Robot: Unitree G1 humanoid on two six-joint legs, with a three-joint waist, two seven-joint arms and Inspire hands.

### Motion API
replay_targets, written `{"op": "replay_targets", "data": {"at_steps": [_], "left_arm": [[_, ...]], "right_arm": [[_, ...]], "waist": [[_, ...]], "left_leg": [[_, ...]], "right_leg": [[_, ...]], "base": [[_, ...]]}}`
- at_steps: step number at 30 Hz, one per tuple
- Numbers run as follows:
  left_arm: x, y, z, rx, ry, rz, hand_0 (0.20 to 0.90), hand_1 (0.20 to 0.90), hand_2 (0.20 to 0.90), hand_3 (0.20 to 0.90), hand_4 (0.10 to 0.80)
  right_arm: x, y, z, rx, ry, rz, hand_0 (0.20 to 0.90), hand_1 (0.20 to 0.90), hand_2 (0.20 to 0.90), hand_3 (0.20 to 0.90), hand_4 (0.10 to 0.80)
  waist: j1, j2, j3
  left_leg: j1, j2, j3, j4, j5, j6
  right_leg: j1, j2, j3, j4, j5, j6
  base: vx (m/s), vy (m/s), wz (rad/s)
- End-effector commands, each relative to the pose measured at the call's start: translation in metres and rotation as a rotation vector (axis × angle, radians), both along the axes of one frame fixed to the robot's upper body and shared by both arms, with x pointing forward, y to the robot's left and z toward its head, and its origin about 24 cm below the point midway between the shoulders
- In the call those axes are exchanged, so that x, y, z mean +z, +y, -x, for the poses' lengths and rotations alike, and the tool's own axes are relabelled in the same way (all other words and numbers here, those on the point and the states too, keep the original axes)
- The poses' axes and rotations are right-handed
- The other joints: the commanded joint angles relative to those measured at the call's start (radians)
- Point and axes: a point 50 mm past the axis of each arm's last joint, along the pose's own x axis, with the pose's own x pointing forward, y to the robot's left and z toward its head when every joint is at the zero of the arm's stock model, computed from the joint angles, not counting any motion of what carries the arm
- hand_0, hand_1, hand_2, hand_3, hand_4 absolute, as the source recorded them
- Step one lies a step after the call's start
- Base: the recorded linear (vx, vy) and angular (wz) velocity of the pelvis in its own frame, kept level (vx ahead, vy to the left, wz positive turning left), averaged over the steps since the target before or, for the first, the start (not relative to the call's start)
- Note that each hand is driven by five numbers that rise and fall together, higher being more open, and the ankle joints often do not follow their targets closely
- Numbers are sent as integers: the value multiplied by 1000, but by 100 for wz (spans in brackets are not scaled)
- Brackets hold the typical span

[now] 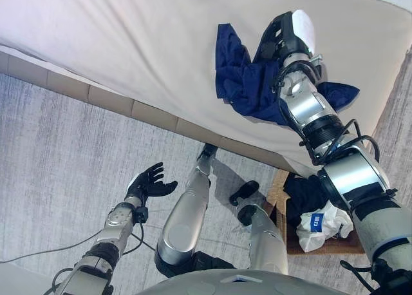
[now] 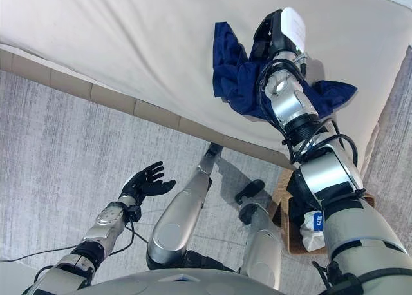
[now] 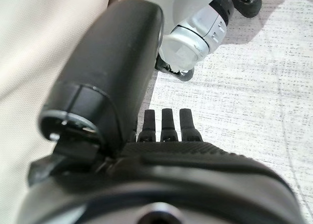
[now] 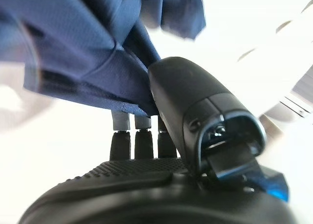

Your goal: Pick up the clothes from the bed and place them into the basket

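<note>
A navy blue garment [image 1: 241, 76] is held up in my right hand above the beige bed [image 1: 129, 37], near its front edge. My right hand [image 1: 283, 34] reaches over the bed and sits on the garment's far side. In the right wrist view the thumb [image 4: 195, 111] presses the navy cloth [image 4: 98, 48] against the fingers, whose tips are under the fabric. My left hand [image 1: 147, 182] hangs over the floor at the lower left, with its fingers spread and empty. A brown basket [image 1: 278, 192] stands on the floor at the lower right, beside the bed.
The basket holds a dark garment [image 1: 306, 192] and a white one [image 1: 322, 227]. The bed's padded side rail [image 1: 96, 95] runs diagonally across the view. Grey carpet [image 1: 58, 166] lies under my left arm.
</note>
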Motion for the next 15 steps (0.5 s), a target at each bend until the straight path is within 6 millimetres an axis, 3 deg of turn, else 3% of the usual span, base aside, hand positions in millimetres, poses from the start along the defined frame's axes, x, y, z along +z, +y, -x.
{"op": "replay_targets", "data": {"at_steps": [1,5,12,15], "left_arm": [[-15,11,33,58,51,10,900,900,900,900,800],[-17,19,39,97,57,10,900,900,900,900,800],[-16,34,46,162,64,2,900,900,900,900,800],[-16,38,49,184,65,-5,900,900,900,900,800]], "right_arm": [[55,21,29,147,-285,99,900,900,900,900,800],[49,32,48,232,-310,178,900,900,900,900,800],[7,39,55,407,-37,194,900,900,900,900,800],[-3,37,60,434,-16,184,900,900,900,900,800]], "waist": [[-13,14,2],[-28,-3,2],[-48,-39,2],[-55,-53,2]], "left_leg": [[54,-17,36,-21,-96,69],[63,-12,37,-29,-96,71],[82,8,48,-57,-94,66],[94,19,51,-77,-89,61]], "right_leg": [[28,12,28,45,-24,-30],[35,17,37,45,-28,-31],[58,34,48,20,-28,-25],[74,42,49,6,-27,-22]], "base": [[4,-14,-11],[1,-4,-2],[-12,-25,-3],[3,-42,-4]]}}
